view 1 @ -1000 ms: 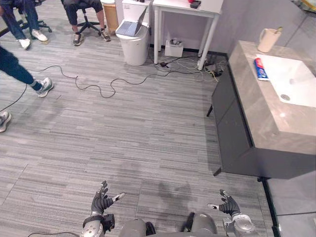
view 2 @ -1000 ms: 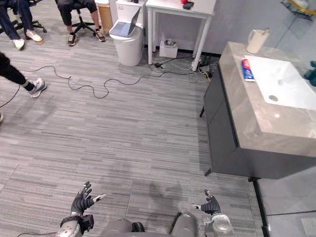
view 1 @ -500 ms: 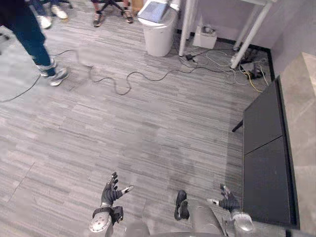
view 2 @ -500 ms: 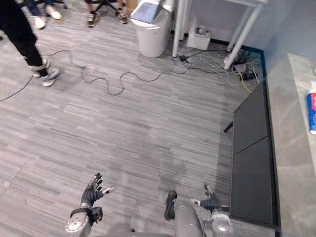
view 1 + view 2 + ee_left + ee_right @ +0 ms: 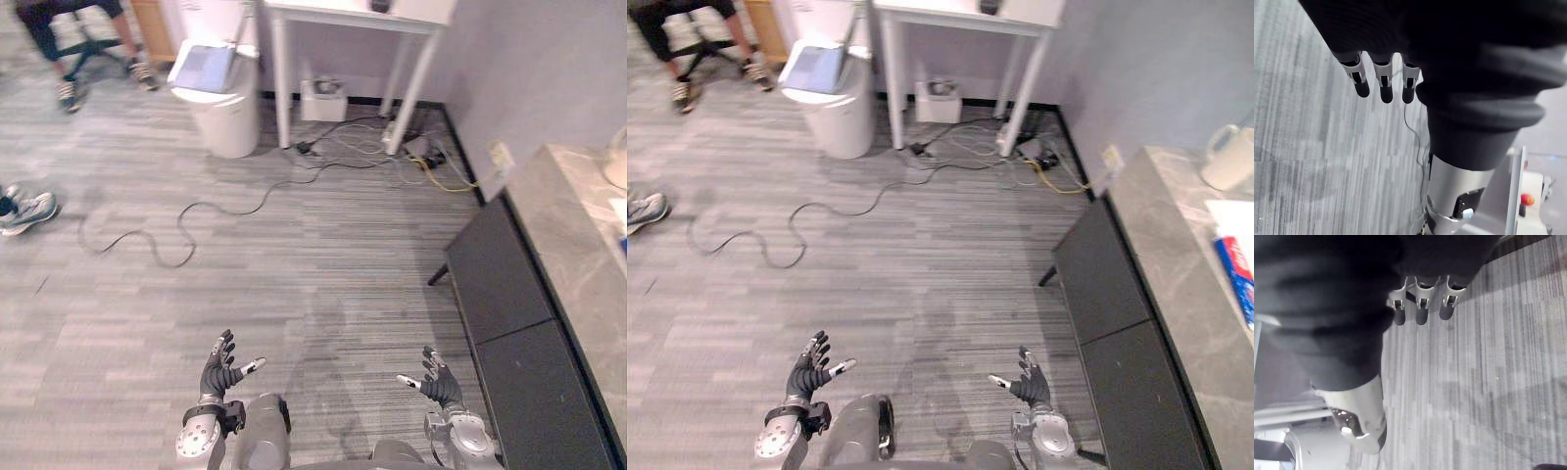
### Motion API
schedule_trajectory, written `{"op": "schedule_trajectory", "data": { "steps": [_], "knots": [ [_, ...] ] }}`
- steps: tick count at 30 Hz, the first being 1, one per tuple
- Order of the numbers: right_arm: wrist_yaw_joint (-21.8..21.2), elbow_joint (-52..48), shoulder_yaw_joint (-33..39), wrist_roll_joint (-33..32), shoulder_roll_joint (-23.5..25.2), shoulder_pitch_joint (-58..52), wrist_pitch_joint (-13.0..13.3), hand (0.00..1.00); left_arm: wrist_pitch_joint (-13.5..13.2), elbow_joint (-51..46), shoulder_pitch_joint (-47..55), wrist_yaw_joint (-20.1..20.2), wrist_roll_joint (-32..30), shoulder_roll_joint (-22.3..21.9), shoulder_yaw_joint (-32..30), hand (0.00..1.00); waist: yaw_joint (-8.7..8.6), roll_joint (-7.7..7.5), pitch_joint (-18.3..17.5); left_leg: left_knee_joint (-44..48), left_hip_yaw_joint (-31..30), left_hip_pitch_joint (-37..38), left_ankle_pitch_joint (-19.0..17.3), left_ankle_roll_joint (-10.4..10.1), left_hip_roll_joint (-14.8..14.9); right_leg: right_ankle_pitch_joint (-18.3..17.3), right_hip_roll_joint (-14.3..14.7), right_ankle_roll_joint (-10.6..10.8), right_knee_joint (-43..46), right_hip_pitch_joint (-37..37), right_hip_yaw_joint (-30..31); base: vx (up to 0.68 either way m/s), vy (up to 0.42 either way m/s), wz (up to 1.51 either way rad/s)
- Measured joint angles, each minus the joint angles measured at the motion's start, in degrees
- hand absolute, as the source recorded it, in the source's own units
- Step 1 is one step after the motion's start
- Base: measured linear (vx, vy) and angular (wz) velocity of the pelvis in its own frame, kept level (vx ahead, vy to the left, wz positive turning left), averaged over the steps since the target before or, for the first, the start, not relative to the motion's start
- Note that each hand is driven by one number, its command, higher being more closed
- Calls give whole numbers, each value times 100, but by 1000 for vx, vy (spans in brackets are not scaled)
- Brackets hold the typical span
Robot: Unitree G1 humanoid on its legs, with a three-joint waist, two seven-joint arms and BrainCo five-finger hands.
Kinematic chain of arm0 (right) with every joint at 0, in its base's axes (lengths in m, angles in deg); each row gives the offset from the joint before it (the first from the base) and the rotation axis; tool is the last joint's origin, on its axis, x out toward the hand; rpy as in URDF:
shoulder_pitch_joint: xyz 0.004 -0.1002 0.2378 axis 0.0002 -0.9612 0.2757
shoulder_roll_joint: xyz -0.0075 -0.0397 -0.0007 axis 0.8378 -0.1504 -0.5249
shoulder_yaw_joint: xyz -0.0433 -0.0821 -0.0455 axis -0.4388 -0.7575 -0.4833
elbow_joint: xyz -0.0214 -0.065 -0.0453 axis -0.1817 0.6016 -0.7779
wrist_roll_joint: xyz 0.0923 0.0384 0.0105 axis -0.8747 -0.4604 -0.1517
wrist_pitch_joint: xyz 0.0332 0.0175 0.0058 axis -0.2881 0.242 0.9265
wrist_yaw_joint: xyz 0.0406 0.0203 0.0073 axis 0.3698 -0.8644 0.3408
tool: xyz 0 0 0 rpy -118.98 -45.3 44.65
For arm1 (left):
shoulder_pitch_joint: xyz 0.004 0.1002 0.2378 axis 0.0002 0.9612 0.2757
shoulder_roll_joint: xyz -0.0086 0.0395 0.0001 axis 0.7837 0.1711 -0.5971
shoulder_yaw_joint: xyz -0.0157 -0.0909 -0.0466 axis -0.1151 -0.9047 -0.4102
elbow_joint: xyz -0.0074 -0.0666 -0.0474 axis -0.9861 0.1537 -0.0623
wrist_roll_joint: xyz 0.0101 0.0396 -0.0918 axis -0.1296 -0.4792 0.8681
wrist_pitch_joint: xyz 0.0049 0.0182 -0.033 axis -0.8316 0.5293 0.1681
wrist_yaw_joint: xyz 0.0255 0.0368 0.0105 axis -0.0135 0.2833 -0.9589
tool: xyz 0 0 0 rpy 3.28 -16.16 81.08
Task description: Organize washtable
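The left hand (image 5: 220, 370) and the right hand (image 5: 439, 384) hover high over the grey plank floor (image 5: 323, 264). Each has its fingers straight and spread apart, with the thumb out, and holds nothing. The washtable, a grey stone-look countertop (image 5: 1171, 264) on a dark cabinet (image 5: 1107, 294), stands to the robot's right, well apart from both hands. On it lie a cream jug (image 5: 1227, 157) and a red, white and blue tube (image 5: 1239, 279). A white toilet stands far ahead.
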Motion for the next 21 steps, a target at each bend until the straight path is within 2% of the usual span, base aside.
{"op": "schedule_trajectory", "data": {
  "steps": [1,2,3,4,5,6,7,8,9,10,11,12,13,14,15,16,18,20,21],
  "knots": [
    [-4,32,-28,14,1,-5,0,0,-21,23,0,1,0,21,7,0,-45,-24,-37,-67,153,153,-36,-59,32,-46,-12,-80,27,-95,-242,269,-13,-120],
    [-5,136,-70,63,0,29,0,0,-43,166,-39,2,0,72,11,0,-72,-62,-97,-187,476,361,-97,-169,107,-152,-7,-270,-100,-321,-753,276,-32,-124],
    [-4,328,-77,106,-6,135,13,0,-43,382,-130,6,-1,120,8,0,-114,-76,-137,-267,739,535,-116,-265,189,-202,17,-354,-506,-536,-1324,301,-39,-121],
    [-5,475,-82,118,-27,214,12,0,-39,512,-183,5,0,143,6,0,-151,-73,-141,-333,847,610,-99,-290,218,-194,44,-363,-834,-609,-1612,348,-65,-96],
    [-7,768,-110,122,-91,380,-1,0,-33,755,-275,6,0,180,5,0,-252,-45,-145,-425,899,668,-77,-324,264,-2,230,-488,-1603,-754,-2066,396,-101,-77],
    [-7,970,-114,125,-132,416,-10,0,-19,936,-339,6,-1,227,7,0,-305,-84,-162,-554,896,842,-65,-350,193,659,487,-803,-2717,-736,-2398,397,-108,-77],
    [-8,1010,-115,126,-145,367,-13,0,-13,997,-309,8,-2,280,-3,0,-305,-157,-208,-604,886,955,-65,-378,103,1165,576,-1105,-3229,-655,-2479,505,-112,-90],
    [-4,1140,-100,130,-335,387,-25,0,30,1233,-340,6,-24,186,-51,0,-294,30,-209,-617,760,1229,-92,-540,180,1570,853,-1823,-3407,-453,-2460,468,-59,-95],
    [-4,1174,-88,164,-440,444,-29,0,23,1233,-346,14,-53,141,-55,0,-343,171,-259,-560,465,1256,86,-701,219,1346,955,-1849,-3312,-445,-2367,458,-54,-85],
    [-7,1161,-46,180,-479,451,-12,0,1,1232,-397,12,-62,111,-52,0,-373,223,-270,-625,287,1295,196,-671,168,1197,974,-1783,-3222,-448,-2304,345,-29,-67],
    [-13,1166,72,187,-522,443,-11,0,-30,1232,-505,11,-80,34,-41,0,-392,372,-300,-652,60,1428,405,-797,179,963,1049,-1728,-3038,-451,-2239,340,-75,-40],
    [-12,1162,114,187,-523,407,-14,0,-48,1231,-575,10,-87,-8,-41,0,-400,410,-322,-399,-71,1393,566,-862,245,801,1133,-1673,-2934,-419,-2204,382,-120,-63],
    [-37,1137,105,188,-516,335,-16,0,-51,1235,-606,8,-89,-31,-11,0,-365,426,-316,560,-366,1151,1016,-842,474,696,1320,-1602,-3113,-151,-2010,300,-103,-54],
    [-44,1099,102,169,-505,299,-14,0,-52,1237,-590,9,-89,-31,20,0,-348,431,-313,1119,-556,960,1248,-880,599,687,1431,-1587,-3319,21,-1928,229,-69,-58],
    [-53,1075,102,162,-502,288,-11,0,-52,1237,-570,12,-90,-49,31,0,-334,452,-309,1676,-747,736,1302,-941,709,691,1543,-1585,-3492,190,-1877,250,-43,-69],
    [-54,945,97,105,-475,263,-17,0,-53,1239,-506,12,-88,-105,38,0,-322,427,-304,2787,-1150,116,955,-858,790,672,1798,-1610,-3821,597,-1596,229,-50,-64],
    [-22,852,114,102,-455,265,-2,0,-52,1254,-440,9,-89,-113,86,0,-279,368,-296,2877,-1278,-298,694,-795,687,641,1889,-1654,-4028,856,-1343,239,-10,-77],
    [24,838,142,97,-443,268,-4,0,-50,1256,-428,10,-86,-122,112,0,-170,305,-267,2368,-1412,-689,498,-528,505,648,1927,-1596,-4153,1075,-1002,207,36,-92],
    [26,827,181,96,-440,270,-7,0,-51,1249,-379,9,-85,-138,110,0,-61,290,-271,1735,-1622,-840,436,-424,329,659,1927,-1486,-4170,1180,-748,171,61,-92]
  ]
}}
